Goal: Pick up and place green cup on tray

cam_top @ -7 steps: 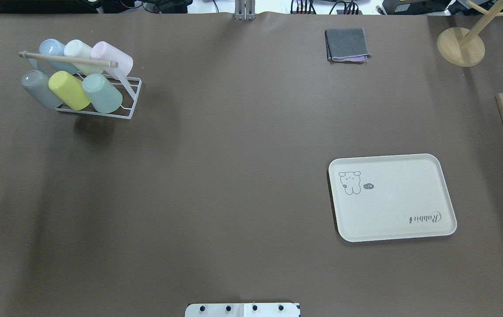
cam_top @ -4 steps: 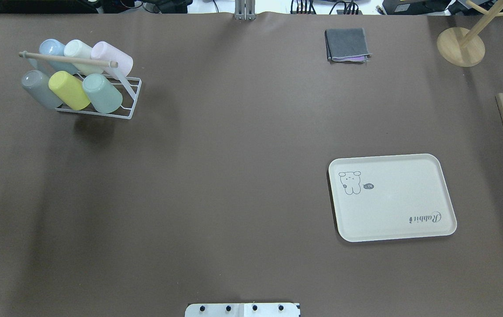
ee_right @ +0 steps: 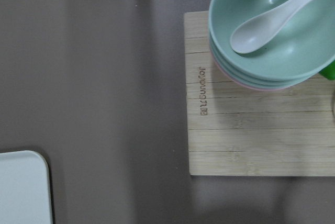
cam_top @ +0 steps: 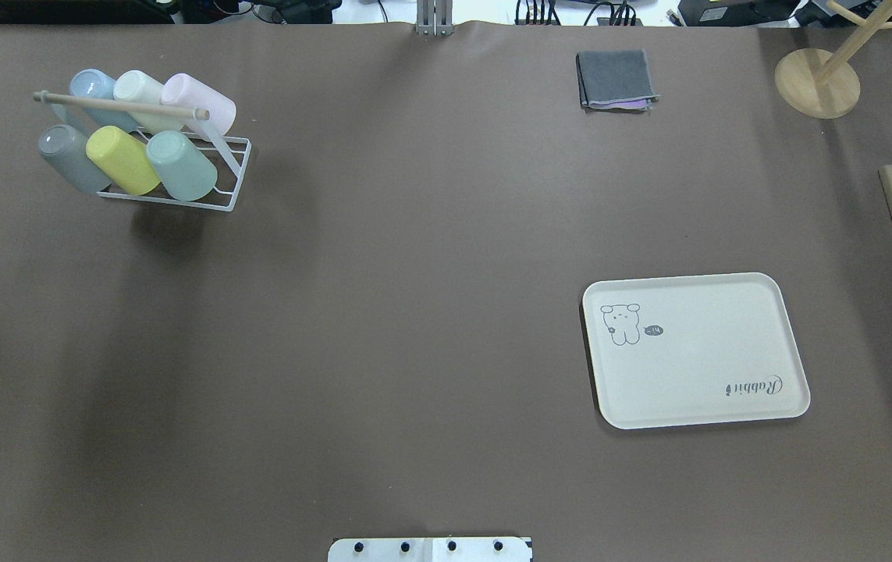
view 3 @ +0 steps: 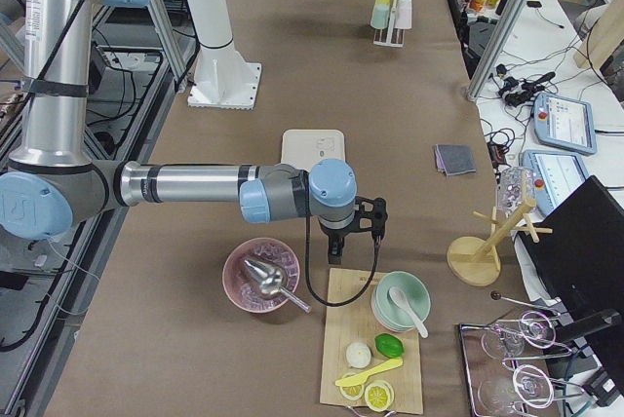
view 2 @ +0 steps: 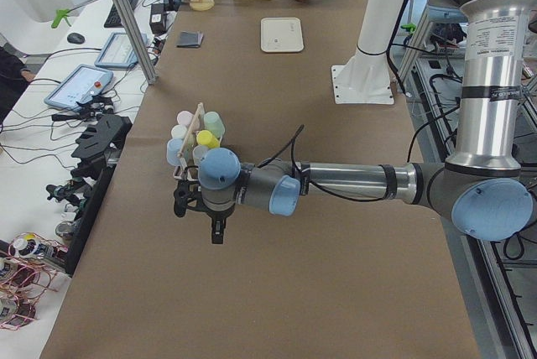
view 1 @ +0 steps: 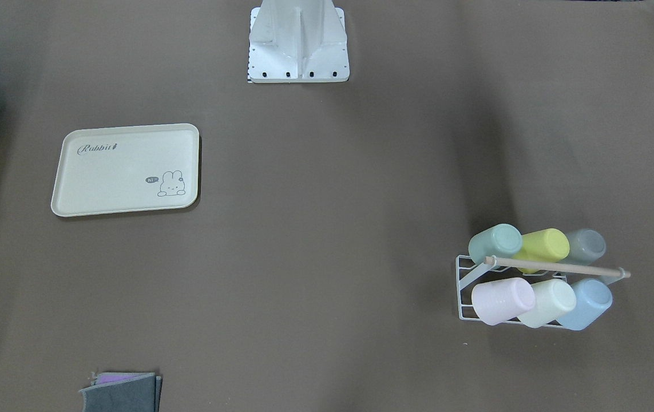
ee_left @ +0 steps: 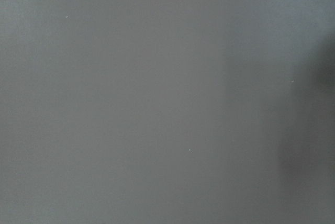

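Note:
The green cup [cam_top: 180, 165] lies tilted in a white wire rack [cam_top: 231, 176] at the far left of the table, next to a yellow cup [cam_top: 122, 160]. It also shows in the front view [view 1: 495, 242] and the left side view [view 2: 214, 124]. The cream tray [cam_top: 695, 375] lies bare on the right, and shows in the front view [view 1: 115, 171]. My left gripper [view 2: 210, 225] hangs above the table short of the rack. My right gripper [view 3: 336, 249] hangs beyond the tray near a wooden board. I cannot tell if either is open or shut.
The rack also holds grey, blue, cream and pink cups under a wooden bar [cam_top: 118, 104]. A folded grey cloth [cam_top: 616, 78] and a wooden stand [cam_top: 816, 82] lie at the far edge. A wooden board [ee_right: 246, 124] carries stacked green bowls [ee_right: 272, 30]. A pink bowl [view 3: 261, 276] stands beside it.

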